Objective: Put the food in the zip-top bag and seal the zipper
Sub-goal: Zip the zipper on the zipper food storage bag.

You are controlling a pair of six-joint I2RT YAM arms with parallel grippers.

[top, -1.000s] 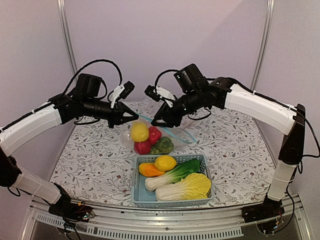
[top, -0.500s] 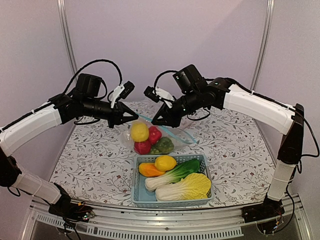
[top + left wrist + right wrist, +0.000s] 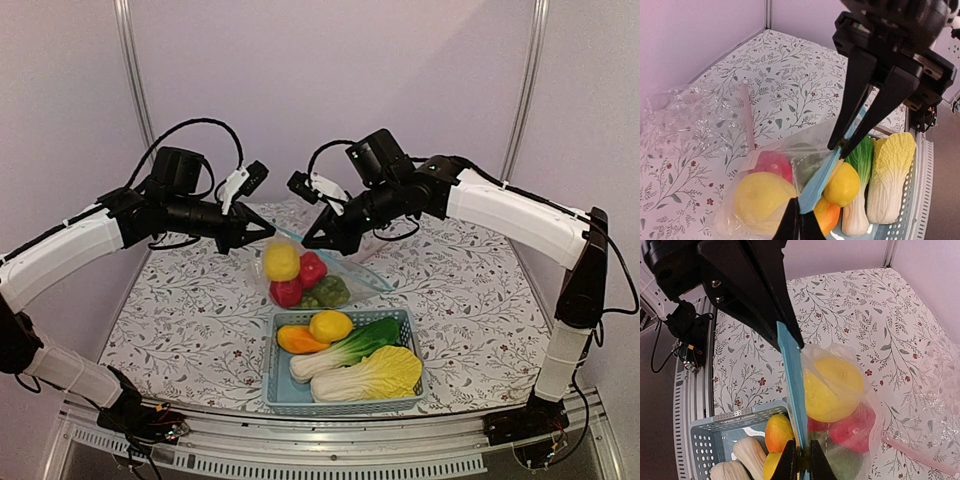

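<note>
The clear zip-top bag hangs between my two grippers just behind the basket. It holds a yellow piece, two red fruits and a green piece. My left gripper is shut on one end of the teal-blue zipper. My right gripper is shut on the strip further along. The strip runs taut between them in the right wrist view. In the left wrist view my gripper pinches the strip's near end. In the right wrist view my gripper pinches it low down.
The light-blue basket at the near middle holds a lemon, an orange piece, a bok choy and a pale cabbage. A second crinkly clear plastic sheet with a pink strip lies on the floral tablecloth behind.
The bag with its food has shifted a little right. The left gripper stays pinched on the zipper strip, and the right has just closed on it.
</note>
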